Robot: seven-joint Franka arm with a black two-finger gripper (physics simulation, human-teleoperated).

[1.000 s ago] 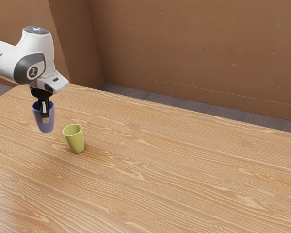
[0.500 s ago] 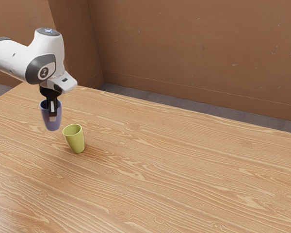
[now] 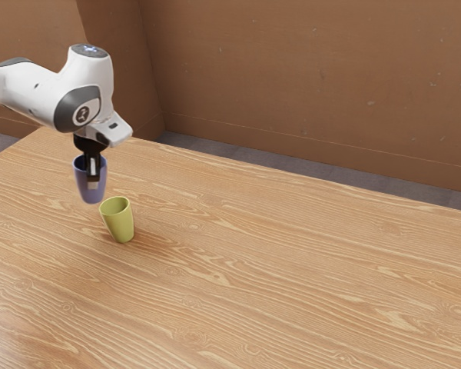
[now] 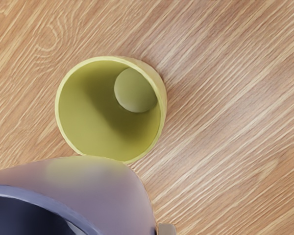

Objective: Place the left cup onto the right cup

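Aloft, pincer (image 3: 93, 179) tight on purple cup (image 3: 85, 192).

No words, numbers or brand names can be read. The one sign is a small white mark (image 3: 82, 114) on the dark grey round cap of the arm (image 3: 42, 92), too small to make out.
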